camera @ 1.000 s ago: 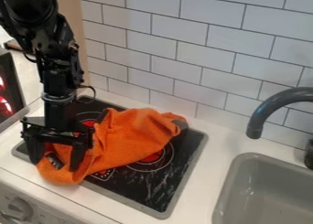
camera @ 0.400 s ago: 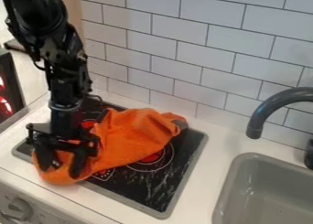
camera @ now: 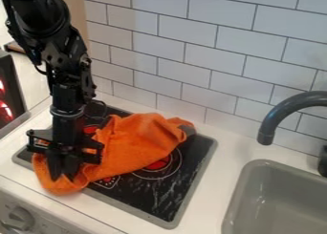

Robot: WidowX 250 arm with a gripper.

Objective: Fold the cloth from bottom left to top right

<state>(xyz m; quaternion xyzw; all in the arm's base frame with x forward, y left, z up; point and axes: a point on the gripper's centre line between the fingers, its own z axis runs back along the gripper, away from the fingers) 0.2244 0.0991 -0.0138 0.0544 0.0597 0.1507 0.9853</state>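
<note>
Dark panel: at the left edge, upright, with red glowing patches on its face.
Knob: grey, round, lower left, on the pale front below the edge of the surface.
Robot arm: black, entering from the upper left and hanging down over the left part of the stovetop; it hides part of the stovetop and the left side of the cloth.
Gripper: black, pointing down at the cloth's lower-left end; narrow, its fingers close together with orange fabric gathered between their tips.
Cloth: orange, rumpled, lying slantwise on the stovetop from lower left to upper right; its lower-left end reaches over the stovetop's near rim, its bulk is heaped in raised creases, and a dark grey patch shows at its upper-right end.
Stovetop: black with a grey rim and red-centred ring markings, set in the white surface; partly covered by the cloth, its near right part showing pale streaks.
Wall: white rectangular tiles with dark joints, behind the surface.
Tap: dark grey, arched, its spout bending down, well apart from the cloth.
Sink: grey, lower right, beside the stovetop with a strip of surface between.
Dark object: at the right edge by the sink, cut off.
</note>
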